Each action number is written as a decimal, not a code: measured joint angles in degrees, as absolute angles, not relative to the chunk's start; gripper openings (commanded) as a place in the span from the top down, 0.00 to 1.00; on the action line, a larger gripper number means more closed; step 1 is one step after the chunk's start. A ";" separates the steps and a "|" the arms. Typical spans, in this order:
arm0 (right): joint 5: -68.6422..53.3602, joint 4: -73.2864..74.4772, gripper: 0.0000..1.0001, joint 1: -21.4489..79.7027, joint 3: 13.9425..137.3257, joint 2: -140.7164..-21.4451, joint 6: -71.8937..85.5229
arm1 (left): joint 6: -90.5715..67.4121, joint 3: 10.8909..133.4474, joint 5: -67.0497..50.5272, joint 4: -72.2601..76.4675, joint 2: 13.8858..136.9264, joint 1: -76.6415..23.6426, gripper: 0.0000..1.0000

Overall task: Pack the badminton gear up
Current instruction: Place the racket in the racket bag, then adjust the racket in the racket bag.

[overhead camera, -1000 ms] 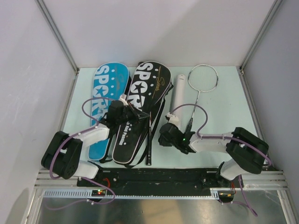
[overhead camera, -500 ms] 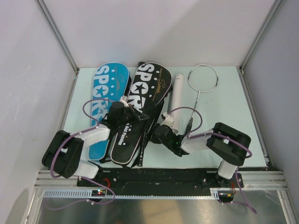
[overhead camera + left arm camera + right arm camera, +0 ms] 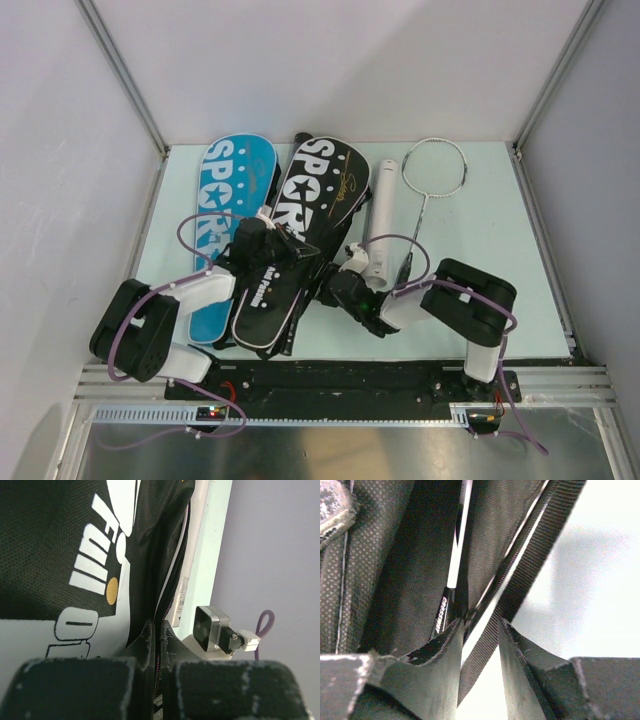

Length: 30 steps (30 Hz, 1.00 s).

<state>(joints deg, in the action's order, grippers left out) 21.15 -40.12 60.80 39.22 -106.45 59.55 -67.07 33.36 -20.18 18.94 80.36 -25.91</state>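
Two arms: both work at the black cover (image 3: 310, 190), from which we give every place below.
Black cover: it lies lengthwise on the table (image 3: 500, 250), wide end far from the arm bases, narrow end near them.
Left gripper (image 3: 155, 630): over the cover's middle, its fingers are pressed together on a raised fold of the cover's fabric beside the zip.
Right gripper (image 3: 480, 630): at the cover's near right edge, its fingers are parted by a narrow gap and we see nothing pinched.
Strap (image 3: 530, 565): black webbing that runs slantwise from the cover across the gap in the right gripper.
Racket shaft (image 3: 456, 550): white and dark, printed, it lies inside the cover's open seam, just left of the strap.
Blue cover (image 3: 225, 190): flat, just beside the black cover's left side, partly under the left arm.
White tube (image 3: 378, 215): just right of the black cover, lengthwise, near end behind the right wrist.
Silver racket (image 3: 434, 166): beyond the tube, farther right of the black cover, grip end hidden by the right arm.
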 measured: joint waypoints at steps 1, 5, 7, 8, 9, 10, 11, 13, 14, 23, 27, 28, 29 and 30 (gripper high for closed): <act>21.52 -38.70 0.59 60.69 39.22 -105.73 59.59 | -67.05 33.36 -20.16 18.94 80.36 -25.93 1.00; 22.24 -29.71 0.49 59.00 39.29 -99.88 58.67 | -67.02 33.36 -19.86 18.92 80.36 -26.00 1.00; 22.00 -26.61 0.46 56.62 39.81 -97.30 57.12 | -67.00 33.36 -19.68 18.92 80.36 -26.02 1.00; 21.91 -25.82 0.46 55.51 40.21 -96.75 56.49 | -67.00 33.36 -19.68 18.92 80.36 -26.02 1.00; 21.52 -24.93 0.46 54.02 40.80 -96.44 55.68 | -67.02 33.36 -19.68 18.92 80.36 -26.02 1.00; 21.08 -24.25 0.46 52.73 41.36 -96.42 55.18 | -67.02 33.36 -19.68 18.92 80.36 -26.02 1.00; 20.47 -23.53 0.46 51.51 41.80 -96.44 54.78 | -67.02 33.36 -19.68 18.92 80.38 -26.02 1.00; 19.75 -22.68 0.47 49.34 42.19 -96.62 54.41 | -67.02 33.36 -19.68 18.92 80.38 -26.04 1.00; 19.09 -22.39 0.47 48.40 42.57 -96.99 54.33 | -67.02 33.36 -19.68 18.92 80.38 -26.04 1.00; 15.77 -20.38 0.48 43.97 49.04 -104.68 54.30 | -67.07 33.36 -19.59 18.92 80.38 -26.04 1.00; 15.75 -20.51 0.48 43.88 51.22 -106.78 55.18 | -67.07 33.36 -19.51 18.92 80.38 -26.04 1.00; 15.77 -20.71 0.48 43.99 51.83 -107.39 55.57 | -67.07 33.36 -19.51 18.92 80.38 -26.04 1.00; 15.79 -20.97 0.49 44.07 52.38 -107.98 56.01 | -67.09 33.36 -19.49 18.92 80.38 -26.04 1.00; 15.88 -21.41 0.50 44.21 53.01 -108.68 56.75 | -67.11 33.36 -19.49 18.92 80.38 -26.04 1.00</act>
